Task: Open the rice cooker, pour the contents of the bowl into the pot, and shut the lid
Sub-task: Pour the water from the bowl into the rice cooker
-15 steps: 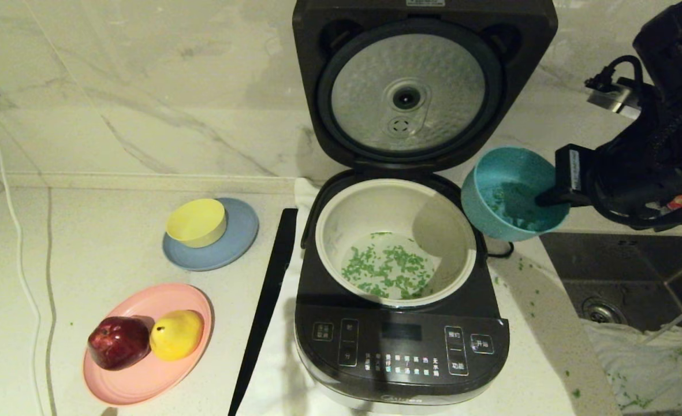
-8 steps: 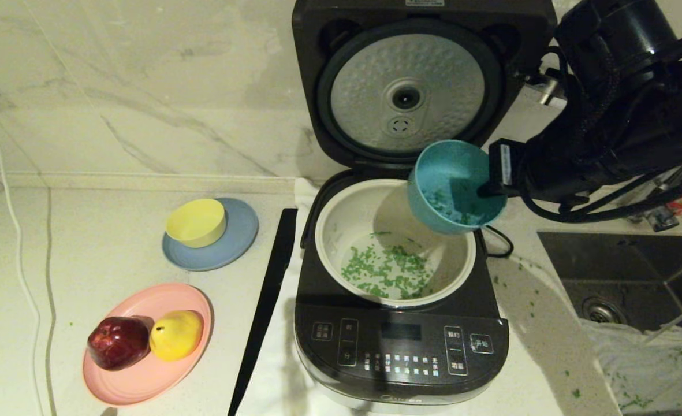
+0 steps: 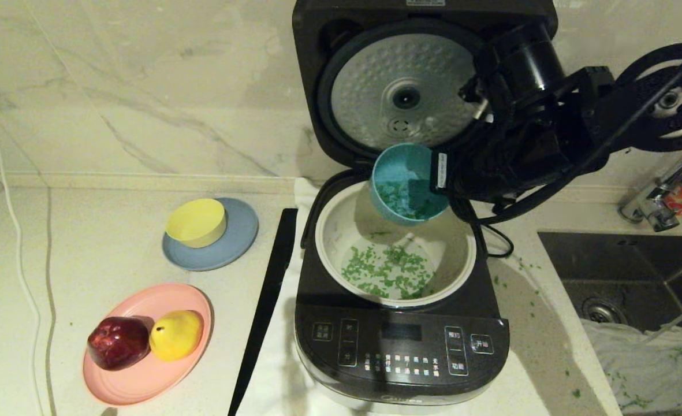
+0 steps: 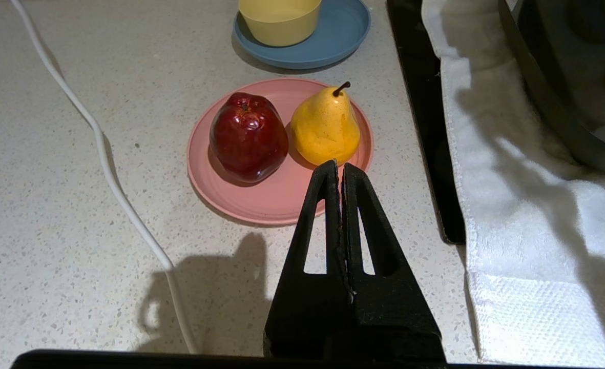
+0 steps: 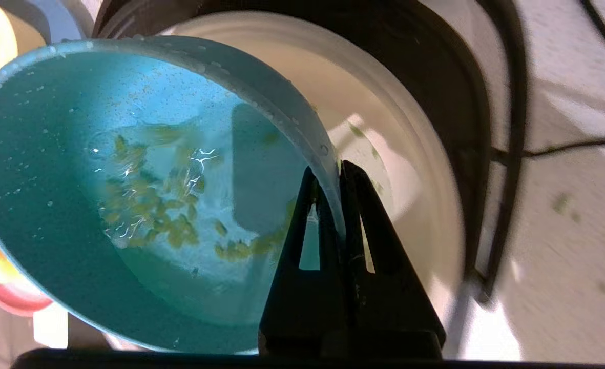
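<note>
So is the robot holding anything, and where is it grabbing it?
Yes. The right gripper pinches the teal bowl by its rim, tilted over the pot. The left gripper is shut and holds nothing.

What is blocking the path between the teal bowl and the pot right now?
Nothing visible. The bowl, pinched at its rim by the right end effector, hangs tilted over the back of the open pot. The lid stands upright behind it, clear of the opening.
</note>
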Robot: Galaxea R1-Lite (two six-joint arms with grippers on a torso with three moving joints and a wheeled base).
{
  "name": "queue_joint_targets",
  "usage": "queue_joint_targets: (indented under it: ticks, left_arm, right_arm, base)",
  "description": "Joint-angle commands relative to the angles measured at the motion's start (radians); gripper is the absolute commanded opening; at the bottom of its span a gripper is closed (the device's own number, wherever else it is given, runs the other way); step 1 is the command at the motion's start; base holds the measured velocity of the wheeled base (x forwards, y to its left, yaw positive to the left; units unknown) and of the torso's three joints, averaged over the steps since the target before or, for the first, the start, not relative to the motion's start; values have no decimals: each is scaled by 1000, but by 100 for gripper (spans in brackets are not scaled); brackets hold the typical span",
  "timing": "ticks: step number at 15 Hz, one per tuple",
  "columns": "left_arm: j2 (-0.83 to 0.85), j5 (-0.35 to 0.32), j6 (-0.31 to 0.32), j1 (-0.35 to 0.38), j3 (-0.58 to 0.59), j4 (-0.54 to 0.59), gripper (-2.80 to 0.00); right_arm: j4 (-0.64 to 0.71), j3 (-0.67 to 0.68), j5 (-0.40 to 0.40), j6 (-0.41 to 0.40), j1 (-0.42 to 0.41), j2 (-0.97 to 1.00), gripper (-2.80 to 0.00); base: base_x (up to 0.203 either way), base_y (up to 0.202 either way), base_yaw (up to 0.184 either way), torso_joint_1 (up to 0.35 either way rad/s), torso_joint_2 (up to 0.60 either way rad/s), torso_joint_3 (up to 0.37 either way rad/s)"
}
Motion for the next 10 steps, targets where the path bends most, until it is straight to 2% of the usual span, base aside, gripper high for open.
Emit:
queue_joint_targets:
  ticks: [1, 4, 7, 10]
  left_arm:
    - [-1, 0, 2, 0, 8, -1, -280]
    - [-1, 0, 1, 0, 8, -1, -280]
    - [-1, 0, 1, 0, 8, -1, -280]
    - [-1, 0, 2, 0, 8, -1, -280]
  right_arm:
    - [-38, 1, -2, 5, 6, 48, -280]
    - [-96, 5, -15, 28, 7, 51, -280]
    - [-173, 84, -84, 26, 23, 33, -280]
    - [-414, 259, -156, -10, 61, 4, -280]
  base:
    - [0, 0, 0, 0, 0, 0]
    - [0, 0, 0, 0, 0, 0]
    - [0, 0, 0, 0, 0, 0]
    - [0, 0, 0, 0, 0, 0]
